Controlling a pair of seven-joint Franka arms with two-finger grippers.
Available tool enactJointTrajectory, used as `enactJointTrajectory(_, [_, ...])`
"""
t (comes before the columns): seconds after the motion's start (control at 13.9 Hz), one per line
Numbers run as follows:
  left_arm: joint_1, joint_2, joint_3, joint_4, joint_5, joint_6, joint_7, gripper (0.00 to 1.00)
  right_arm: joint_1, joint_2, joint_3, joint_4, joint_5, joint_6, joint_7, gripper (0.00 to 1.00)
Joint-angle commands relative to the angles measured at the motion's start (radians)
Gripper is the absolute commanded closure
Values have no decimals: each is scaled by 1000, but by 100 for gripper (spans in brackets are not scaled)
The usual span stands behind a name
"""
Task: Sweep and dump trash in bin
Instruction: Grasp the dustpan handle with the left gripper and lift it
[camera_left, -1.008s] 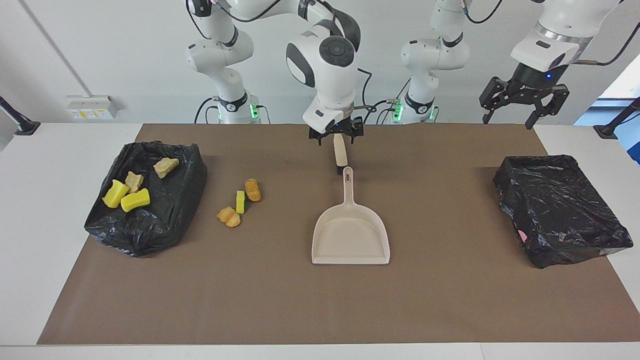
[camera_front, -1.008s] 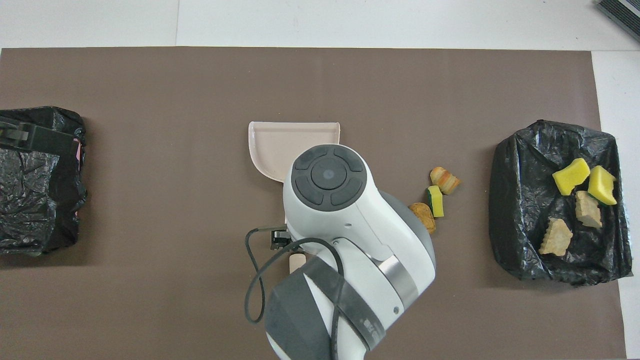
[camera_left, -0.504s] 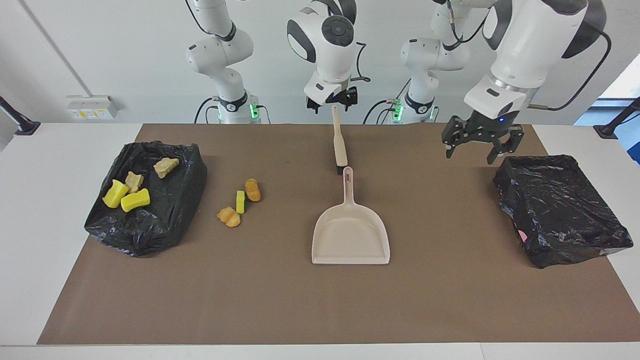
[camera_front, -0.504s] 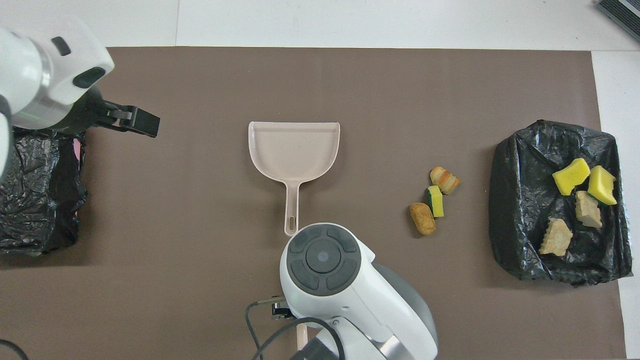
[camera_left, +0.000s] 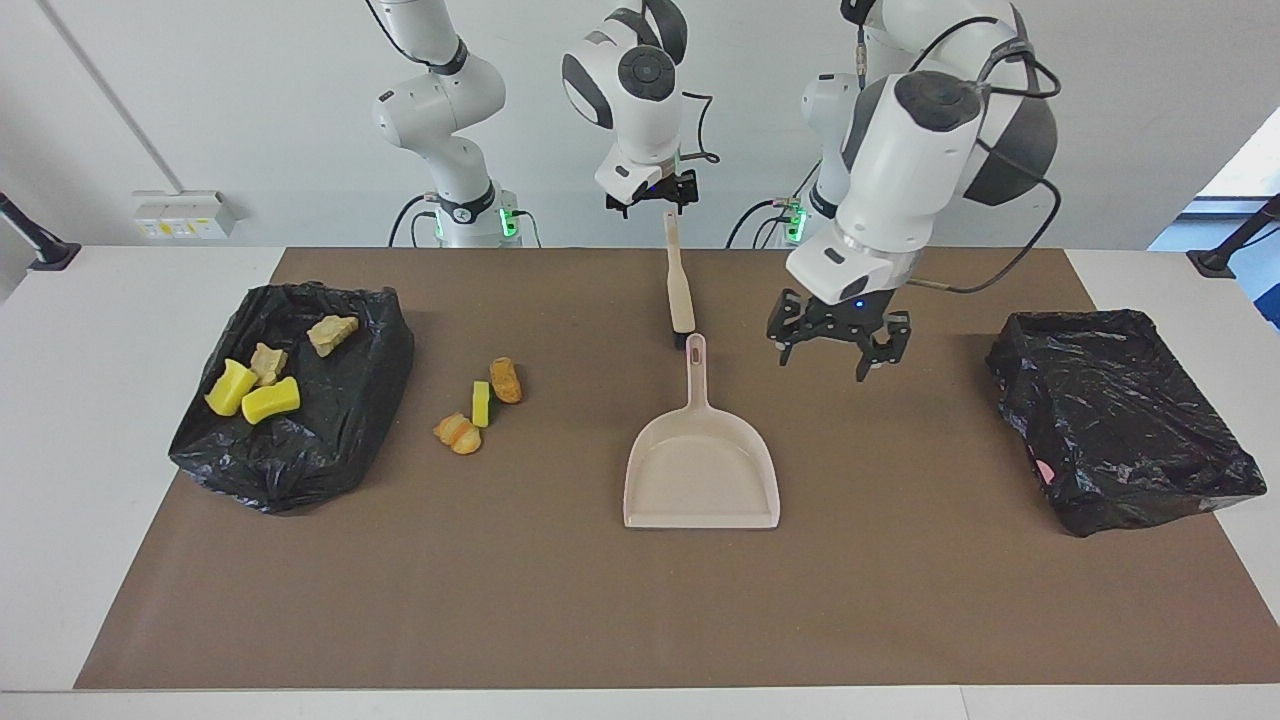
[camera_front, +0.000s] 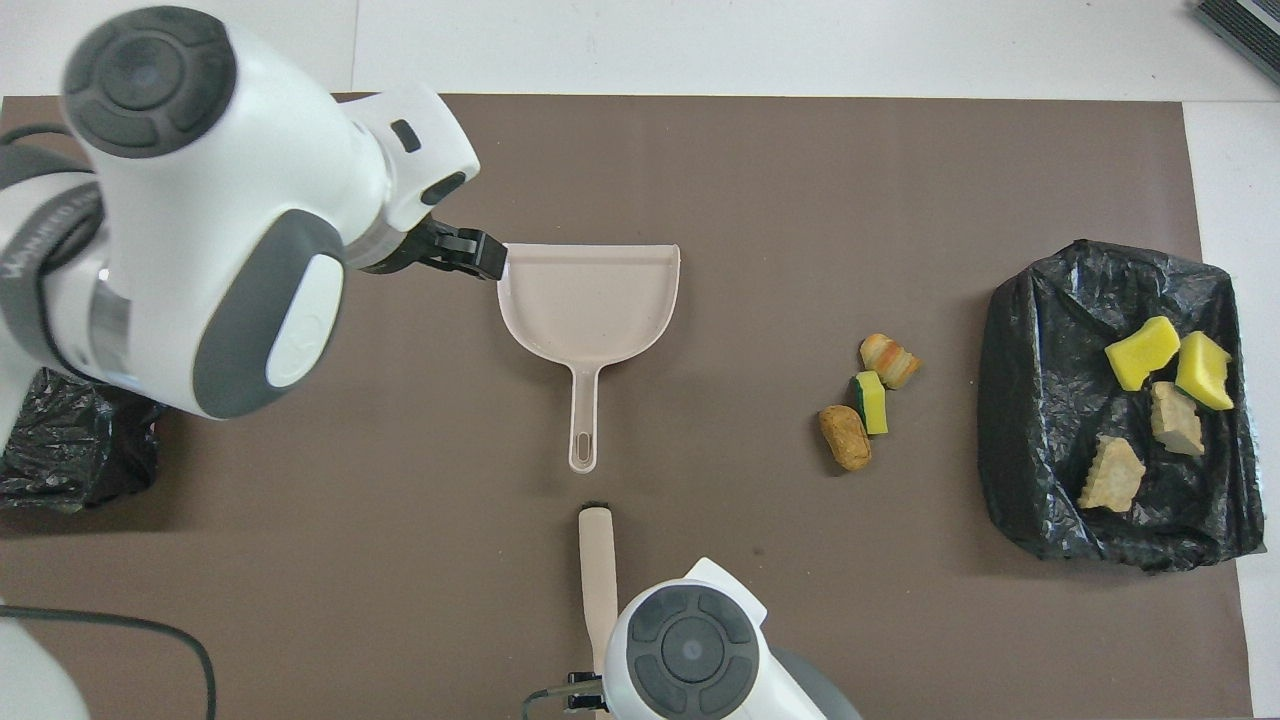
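Note:
Three pieces of trash lie on the brown mat: an orange-brown lump, a yellow-green sponge piece and a striped orange lump. Several more, yellow and tan, lie in the black-lined bin at the right arm's end. The beige dustpan lies mid-mat, handle toward the robots. Just nearer the robots lies the brush. My left gripper hangs open beside the dustpan. My right gripper is open, raised over the brush's handle end.
A second black-lined bin sits at the left arm's end of the table. The brown mat covers most of the white table. The left arm's body hides part of the mat in the overhead view.
My left arm swung in from over the left-end bin and lowered beside the dustpan. My right gripper lowered and drew back toward the robots. The brush stayed put.

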Motion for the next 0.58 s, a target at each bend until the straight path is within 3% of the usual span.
enactJointTrajectory(0.0, [-69, 31, 15, -87, 9, 125, -69, 0, 58, -25, -4, -91, 21, 108, 37, 0])
enactJointTrajectory(0.5, [-156, 42, 15, -328, 7, 345, -162, 0, 142, 47, -4, -149, 41, 292, 98, 0])
